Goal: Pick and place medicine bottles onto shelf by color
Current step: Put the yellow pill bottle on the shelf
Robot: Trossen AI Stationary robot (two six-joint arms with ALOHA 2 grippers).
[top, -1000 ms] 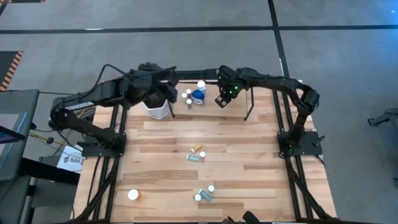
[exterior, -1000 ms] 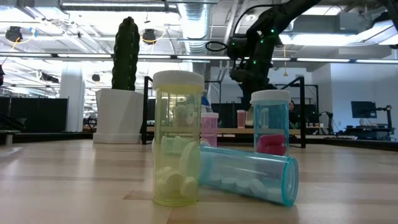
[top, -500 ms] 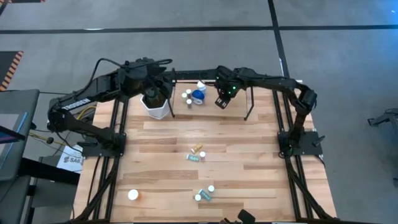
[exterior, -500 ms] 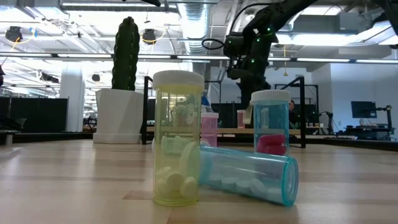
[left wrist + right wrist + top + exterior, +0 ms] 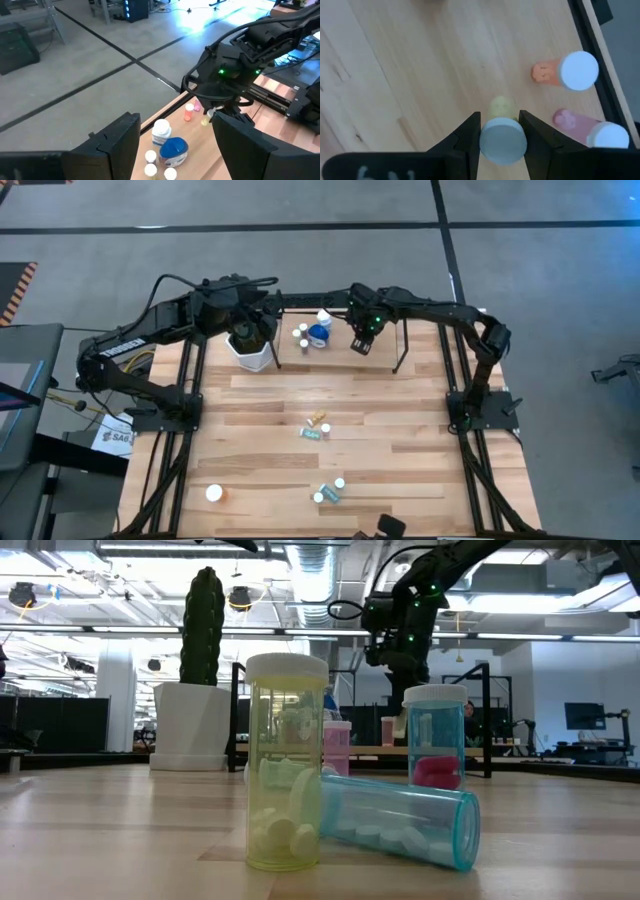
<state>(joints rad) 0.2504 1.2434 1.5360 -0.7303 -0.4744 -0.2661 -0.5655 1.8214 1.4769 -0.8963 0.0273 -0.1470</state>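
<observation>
Shifted slightly along the black-railed light wooden shelf (image 5: 345, 345) since earlier, right claw (image 5: 501, 131) is seen clenched on a white-capped pale yellow bottle (image 5: 502, 139), held upright directly above shelf boards beside orange (image 5: 565, 71) & pink bottles (image 5: 592, 129); left claw (image 5: 175, 137) released, farther off.

Two dark arms of slim black links and bulkier joint housings, one at the high view's upper left, one at upper right. Left arm (image 5: 150, 340): pale lettering strip along its lower link, thin black cable looping over the top. Right arm (image 5: 450, 315) — green indicator lights glow near its wrist. Left gripper (image 5: 175, 145): chunky, angular matte-black fingers. Right gripper (image 5: 501, 137): black tapered fingers.
</observation>
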